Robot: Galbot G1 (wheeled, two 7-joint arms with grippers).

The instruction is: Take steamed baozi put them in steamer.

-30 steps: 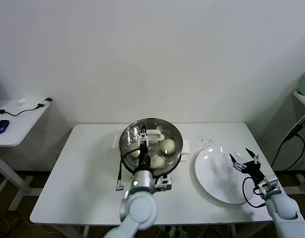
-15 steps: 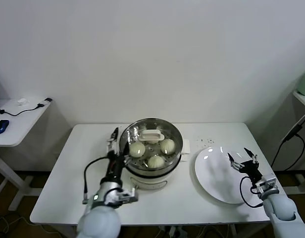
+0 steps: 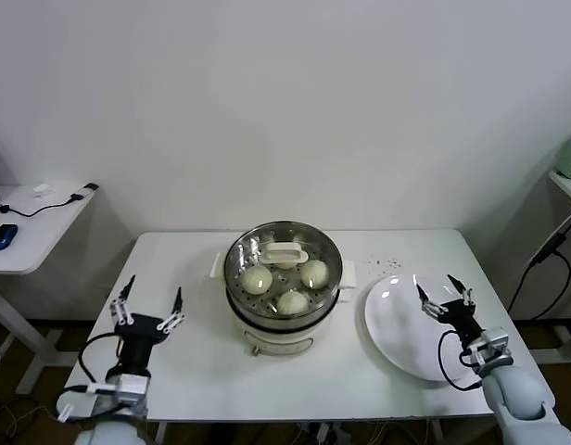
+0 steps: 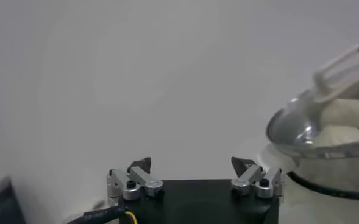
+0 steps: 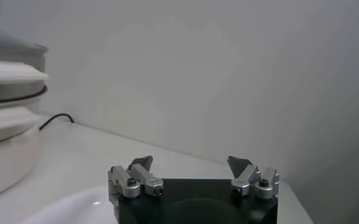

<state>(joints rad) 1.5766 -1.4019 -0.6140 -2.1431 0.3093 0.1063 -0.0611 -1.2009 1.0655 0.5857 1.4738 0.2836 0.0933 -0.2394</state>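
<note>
Head view: empty white plate [image 3: 406,338] beside the steamer [image 3: 283,287].

White plate [image 3: 404,336] rests on white table [image 3: 193,269].

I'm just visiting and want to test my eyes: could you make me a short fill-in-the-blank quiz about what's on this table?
1. The small cream-white dough buns lie inside the round shiny steel ____.
2. The flat white plate holds ____ buns.
3. Both tools, left and right, have their fingers ____.
4. The steamer stands between the left tool and the ____.

Missing words: steamer; no; open; plate
</note>
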